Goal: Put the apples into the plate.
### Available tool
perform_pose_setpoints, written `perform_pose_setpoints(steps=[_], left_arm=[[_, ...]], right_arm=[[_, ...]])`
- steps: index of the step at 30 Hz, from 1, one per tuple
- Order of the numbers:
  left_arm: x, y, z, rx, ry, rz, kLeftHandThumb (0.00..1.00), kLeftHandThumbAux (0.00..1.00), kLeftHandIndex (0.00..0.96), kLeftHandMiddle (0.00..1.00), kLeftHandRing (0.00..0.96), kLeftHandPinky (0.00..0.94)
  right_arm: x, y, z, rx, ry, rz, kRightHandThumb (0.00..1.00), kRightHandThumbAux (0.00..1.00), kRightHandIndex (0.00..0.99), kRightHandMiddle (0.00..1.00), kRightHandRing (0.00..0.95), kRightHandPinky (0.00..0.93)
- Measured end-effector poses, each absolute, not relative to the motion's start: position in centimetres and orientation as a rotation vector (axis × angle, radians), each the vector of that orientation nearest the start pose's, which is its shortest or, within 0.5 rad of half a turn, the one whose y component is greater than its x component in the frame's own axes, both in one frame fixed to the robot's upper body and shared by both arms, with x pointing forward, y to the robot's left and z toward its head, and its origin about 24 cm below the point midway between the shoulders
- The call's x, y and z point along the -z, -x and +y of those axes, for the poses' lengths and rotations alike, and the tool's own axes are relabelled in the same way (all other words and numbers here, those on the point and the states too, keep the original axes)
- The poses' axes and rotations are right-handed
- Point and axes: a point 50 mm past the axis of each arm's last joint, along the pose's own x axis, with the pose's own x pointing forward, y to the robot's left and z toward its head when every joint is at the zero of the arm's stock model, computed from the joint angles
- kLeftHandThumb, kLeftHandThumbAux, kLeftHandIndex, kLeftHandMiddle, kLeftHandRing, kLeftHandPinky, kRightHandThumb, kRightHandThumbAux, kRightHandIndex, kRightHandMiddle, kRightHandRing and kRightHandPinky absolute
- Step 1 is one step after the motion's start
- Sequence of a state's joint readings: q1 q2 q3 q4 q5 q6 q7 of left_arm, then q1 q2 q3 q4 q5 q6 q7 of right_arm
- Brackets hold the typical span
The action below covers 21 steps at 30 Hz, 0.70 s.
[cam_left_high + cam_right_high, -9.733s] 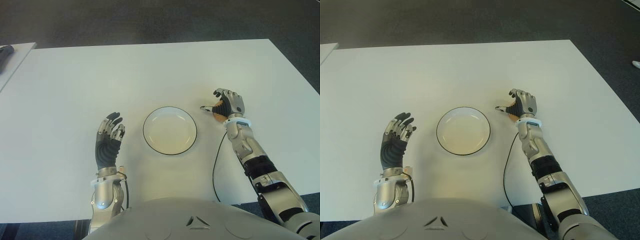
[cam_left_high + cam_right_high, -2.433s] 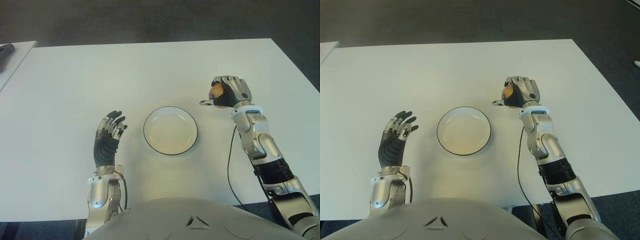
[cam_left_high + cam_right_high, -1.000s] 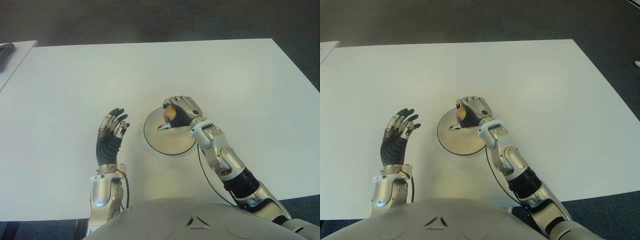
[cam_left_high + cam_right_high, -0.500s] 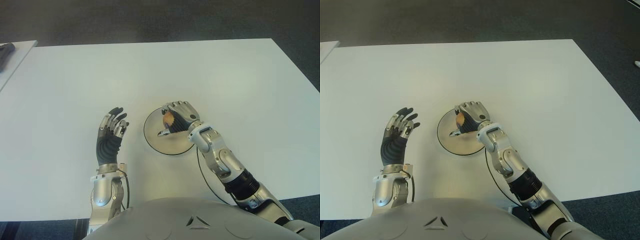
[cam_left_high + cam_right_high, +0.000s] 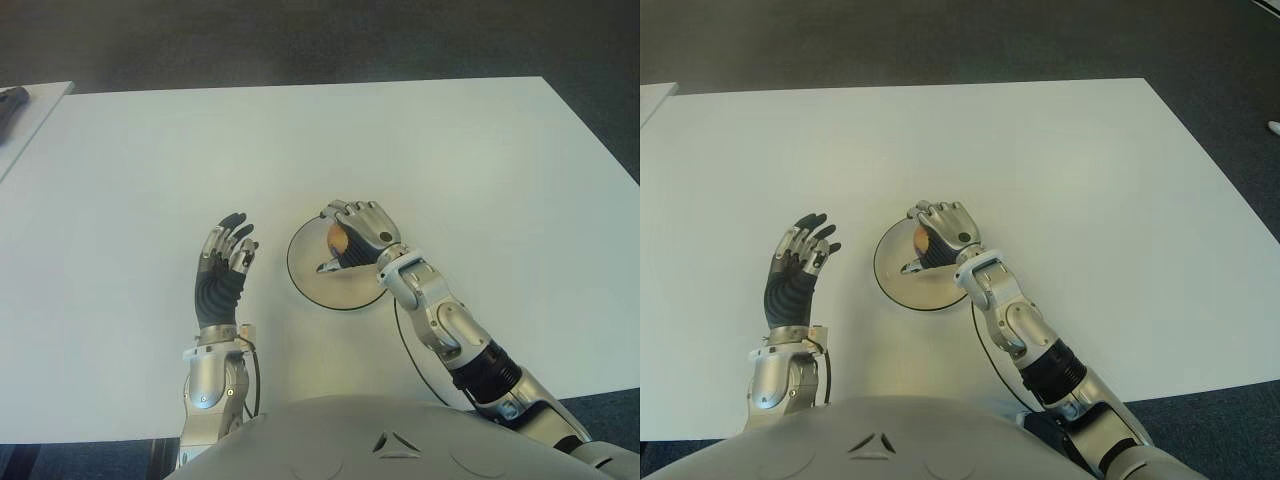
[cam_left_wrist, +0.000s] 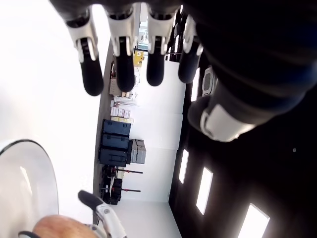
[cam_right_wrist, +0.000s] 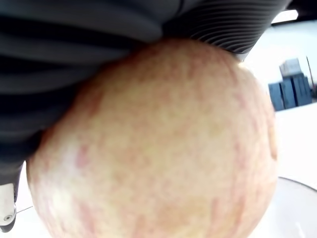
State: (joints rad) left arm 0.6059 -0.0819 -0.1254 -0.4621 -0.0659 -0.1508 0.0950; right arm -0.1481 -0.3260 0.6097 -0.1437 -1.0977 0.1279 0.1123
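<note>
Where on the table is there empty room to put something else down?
Nearly all of the white table is bare: the whole far half, and both outer sides beyond the hands. The only crowded part is the near middle, where the right hand holds the apple over the plate, with the open left hand beside it.

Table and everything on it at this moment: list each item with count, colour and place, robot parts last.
table: one, white, fills most of the eye views.
plate: one, white with a dark rim, near the table's front centre.
apple: one, yellow-red, in the right hand over the plate; whether it touches the plate cannot be told.
second table: one corner, white, at far left, with a dark object on it.
left hand: one, black and silver, fingers spread and empty, left of the plate.
right hand: one, grey, curled around the apple.
</note>
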Motion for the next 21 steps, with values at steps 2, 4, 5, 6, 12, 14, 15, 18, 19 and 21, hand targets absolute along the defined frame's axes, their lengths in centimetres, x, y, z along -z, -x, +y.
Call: perform_pose_setpoints(steps=[2,4,5,6,12,14,15,18,19,21], left_arm=[[-5.24,-14.03,15.13,-0.203,0.155,-0.039,0.278,0.651,0.197,0.172,0.209,0.270],[-5.24,-14.03,15.14,-0.204,0.155,-0.039,0.278,0.653,0.196,0.172,0.210,0.274],[-5.24,-14.03,15.15,-0.205,0.155,-0.039,0.277,0.654,0.195,0.174,0.215,0.283],[-5.23,-14.02,15.16,-0.205,0.155,-0.039,0.277,0.656,0.194,0.176,0.219,0.288],[-5.24,-14.02,15.16,-0.206,0.149,-0.039,0.274,0.664,0.193,0.180,0.219,0.280],[-5.24,-14.02,15.15,-0.207,0.142,-0.038,0.274,0.672,0.199,0.184,0.219,0.281],[-5.24,-14.02,15.16,-0.210,0.136,-0.038,0.275,0.677,0.202,0.186,0.219,0.282],[-5.26,-14.02,15.13,-0.214,0.114,-0.038,0.272,0.686,0.211,0.187,0.216,0.276],[-5.27,-14.02,15.11,-0.216,0.106,-0.038,0.271,0.686,0.212,0.187,0.216,0.275],[-5.28,-14.03,15.06,-0.218,0.089,-0.038,0.260,0.691,0.216,0.188,0.215,0.274]], right_arm=[[-6.32,-23.99,-6.56,-0.504,1.427,-0.344,0.189,0.334,0.003,0.002,0.002,0.003],[-6.27,-24.00,-6.62,-0.510,1.434,-0.341,0.176,0.318,0.001,0.001,0.001,0.001],[-6.25,-24.00,-6.65,-0.513,1.438,-0.339,0.167,0.307,0.000,0.000,0.000,0.000],[-6.24,-24.02,-6.69,-0.516,1.442,-0.337,0.160,0.298,0.000,0.000,0.000,0.000],[-6.25,-24.07,-6.70,-0.535,1.452,-0.338,0.146,0.278,0.000,0.000,0.000,0.000],[-6.28,-24.09,-6.74,-0.536,1.452,-0.339,0.143,0.273,0.000,0.000,0.000,0.000],[-6.29,-24.11,-6.76,-0.538,1.452,-0.338,0.141,0.270,0.000,0.000,0.000,0.000],[-6.43,-24.21,-6.86,-0.534,1.448,-0.338,0.137,0.262,0.000,0.000,0.000,0.000],[-6.52,-24.24,-6.88,-0.531,1.445,-0.338,0.137,0.261,0.000,0.000,0.000,0.000],[-6.67,-24.33,-6.95,-0.524,1.441,-0.337,0.134,0.257,0.000,0.000,0.000,0.000]])
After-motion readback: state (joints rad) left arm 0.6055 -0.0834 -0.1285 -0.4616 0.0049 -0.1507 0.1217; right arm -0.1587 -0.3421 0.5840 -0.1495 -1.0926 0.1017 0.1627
